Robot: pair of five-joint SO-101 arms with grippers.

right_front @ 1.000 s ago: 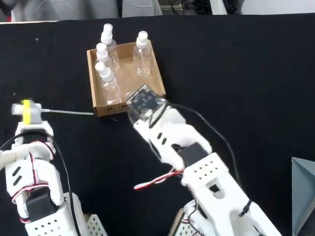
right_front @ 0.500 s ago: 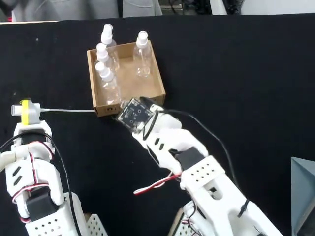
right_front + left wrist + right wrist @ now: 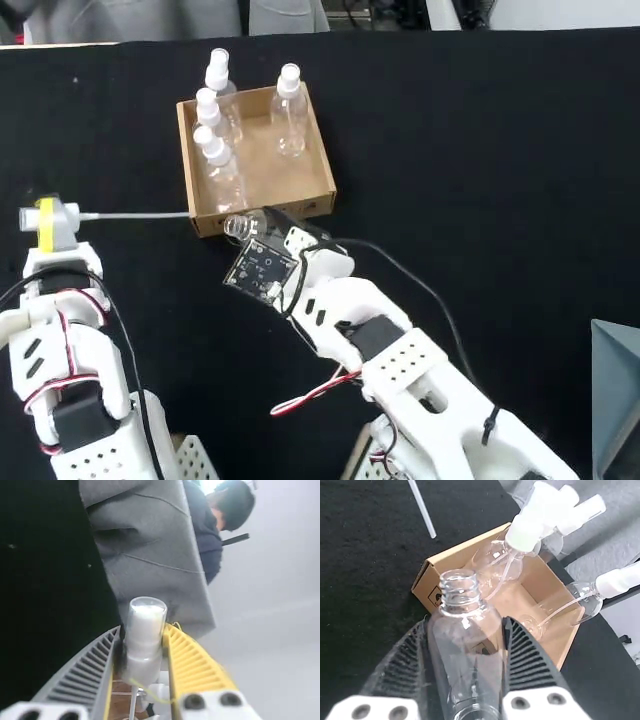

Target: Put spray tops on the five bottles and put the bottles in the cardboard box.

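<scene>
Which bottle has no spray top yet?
The bottle in the right gripper, beside the cardboard box: open neck. The other four wear white tops.

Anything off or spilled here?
Nothing spilled or damaged. One bottle is uncapped, tilted in the right end effector just outside the cardboard box; a spray top is in the left end effector.

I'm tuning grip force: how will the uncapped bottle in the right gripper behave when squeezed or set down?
The uncapped bottle looks clear and empty, so probably light. Its smooth round wall might slip or twist between the right gripper's ribbed fingers. Tall and narrow, it would likely tip easily if stood, and roll if laid flat.
</scene>
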